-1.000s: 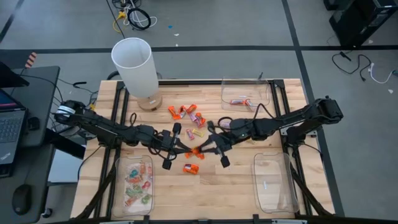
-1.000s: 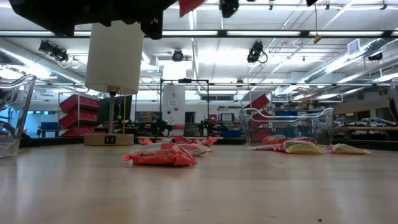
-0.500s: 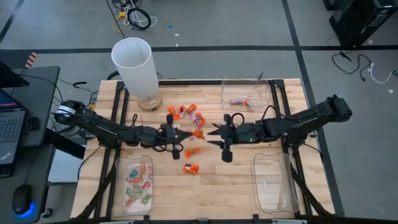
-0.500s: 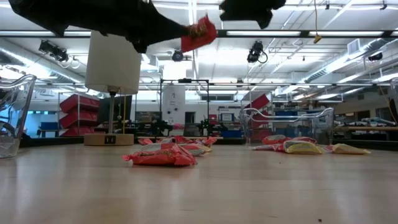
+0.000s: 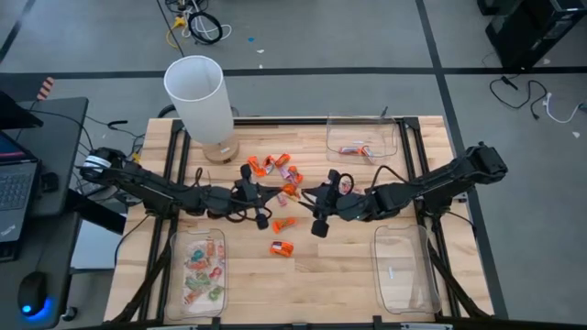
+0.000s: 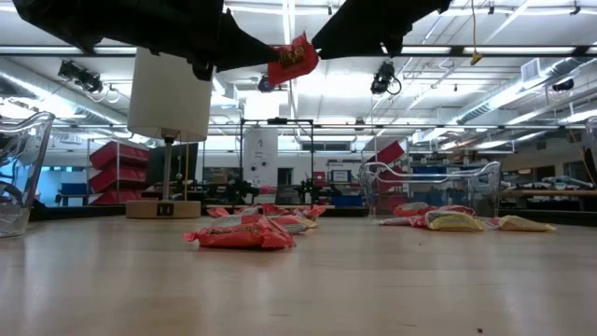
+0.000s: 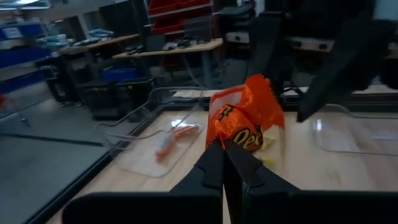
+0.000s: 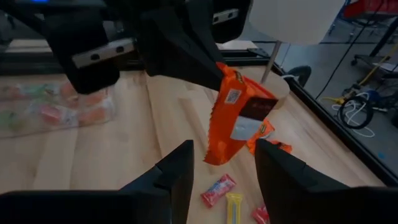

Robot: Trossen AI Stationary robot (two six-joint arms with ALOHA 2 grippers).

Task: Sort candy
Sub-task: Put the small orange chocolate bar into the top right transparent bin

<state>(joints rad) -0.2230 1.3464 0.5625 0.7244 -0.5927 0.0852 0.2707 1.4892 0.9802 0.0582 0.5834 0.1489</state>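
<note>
My left gripper [image 5: 273,194] reaches in from the table's left above the middle and is shut on an orange candy [image 5: 290,191], held high above the wood [image 6: 292,59]. My right gripper [image 5: 313,209] faces it from the right, open. In the right wrist view its two fingers [image 8: 180,174] stand either side of the candy's lower end [image 8: 214,155] without touching it. More candy [image 5: 275,168] lies in a loose pile toward the far side. One orange candy [image 5: 282,247] lies alone nearer the front. My left gripper pinches the orange candy by one end of its wrapper [image 7: 225,142] between its two shut fingertips. The fingers come about level from the table's left. The candy stands up beyond the fingertips, tilted, and is lifted clear of the table.
A white cylinder [image 5: 197,96] on a round wooden base stands at the far left. A clear tray [image 5: 174,275] with several candies sits near left. Another tray [image 5: 390,137] at the far right holds two candies. A third tray [image 5: 404,270] sits near right.
My left gripper has swung its tip toward the far edge, carrying the orange candy from nearer the front up to the middle. My right gripper has opened, turned at the wrist, drawn back a little to the right, then come back toward the candy.
</note>
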